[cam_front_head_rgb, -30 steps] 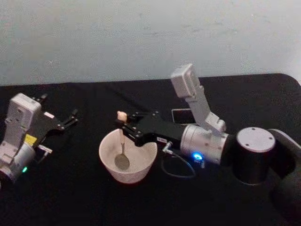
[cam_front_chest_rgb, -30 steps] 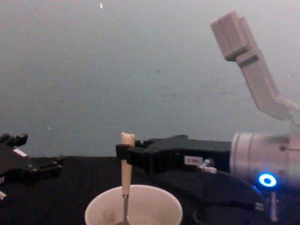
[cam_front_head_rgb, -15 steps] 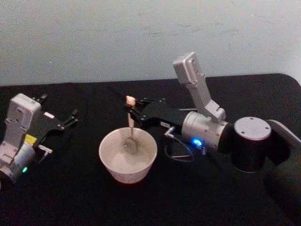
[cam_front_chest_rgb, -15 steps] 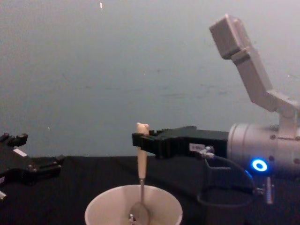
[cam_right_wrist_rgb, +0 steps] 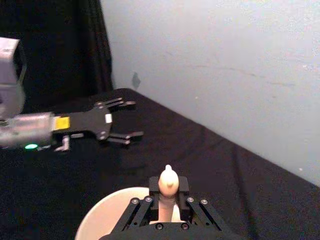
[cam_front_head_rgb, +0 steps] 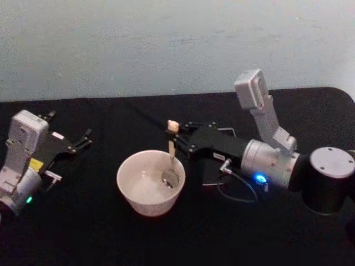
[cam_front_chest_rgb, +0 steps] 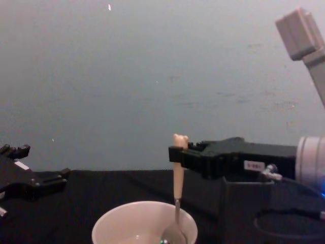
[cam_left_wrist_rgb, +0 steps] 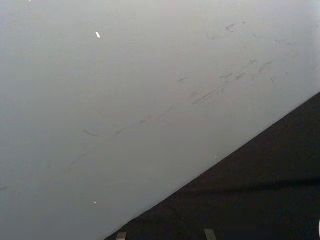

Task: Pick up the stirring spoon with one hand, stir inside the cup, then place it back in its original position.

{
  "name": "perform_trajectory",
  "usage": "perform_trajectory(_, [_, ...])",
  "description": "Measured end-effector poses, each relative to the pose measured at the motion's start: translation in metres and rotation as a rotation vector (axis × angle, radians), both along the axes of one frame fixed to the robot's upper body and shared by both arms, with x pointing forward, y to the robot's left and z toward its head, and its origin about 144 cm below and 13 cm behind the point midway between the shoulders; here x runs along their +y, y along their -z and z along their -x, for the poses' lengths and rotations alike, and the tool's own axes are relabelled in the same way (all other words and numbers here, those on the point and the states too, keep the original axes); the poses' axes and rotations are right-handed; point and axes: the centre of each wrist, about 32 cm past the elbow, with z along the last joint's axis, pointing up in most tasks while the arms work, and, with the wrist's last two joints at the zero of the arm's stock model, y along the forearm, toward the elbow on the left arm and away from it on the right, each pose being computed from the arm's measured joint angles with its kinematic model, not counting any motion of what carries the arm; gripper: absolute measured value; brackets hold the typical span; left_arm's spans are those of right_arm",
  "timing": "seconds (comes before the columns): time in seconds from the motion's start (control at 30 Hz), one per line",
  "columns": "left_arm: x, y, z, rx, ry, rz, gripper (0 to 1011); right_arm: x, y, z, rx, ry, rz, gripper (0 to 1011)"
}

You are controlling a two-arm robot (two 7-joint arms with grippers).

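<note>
The cream-white cup [cam_front_head_rgb: 138,194] [cam_front_chest_rgb: 117,221] [cam_right_wrist_rgb: 102,217] stands on the black table near the middle. The stirring spoon [cam_front_head_rgb: 171,145] [cam_front_chest_rgb: 178,178] [cam_right_wrist_rgb: 167,187] stands upright in it, its beige bear-topped handle above the rim and its shiny bowl low against the cup's right inner side. My right gripper [cam_front_head_rgb: 178,138] [cam_front_chest_rgb: 177,154] [cam_right_wrist_rgb: 167,200] reaches in from the right and is shut on the spoon's handle just under the bear head. My left gripper [cam_front_head_rgb: 83,138] [cam_front_chest_rgb: 51,179] [cam_right_wrist_rgb: 122,120] rests open at the far left, away from the cup.
A dark square holder [cam_front_head_rgb: 213,176] sits just right of the cup, under my right forearm; it shows as a dark block [cam_front_chest_rgb: 244,213] in the chest view. A cable [cam_front_head_rgb: 238,191] loops beside it. A pale wall [cam_front_head_rgb: 166,44] backs the table.
My right gripper has carried the spoon rightward across the cup, from its left side through the middle to its right inner side. The left arm has stayed still.
</note>
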Motion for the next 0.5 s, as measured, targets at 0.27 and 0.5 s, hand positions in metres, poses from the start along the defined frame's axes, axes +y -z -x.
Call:
perform_trajectory(0.27, [0.000,0.000,0.000,0.000,0.000,0.000,1001,-0.001,0.001,0.013,0.014,-0.057,0.000,211])
perform_trajectory(0.5, [0.000,0.000,0.000,0.000,0.000,0.000,1001,0.010,0.002,0.016,0.028,-0.086,-0.002,212])
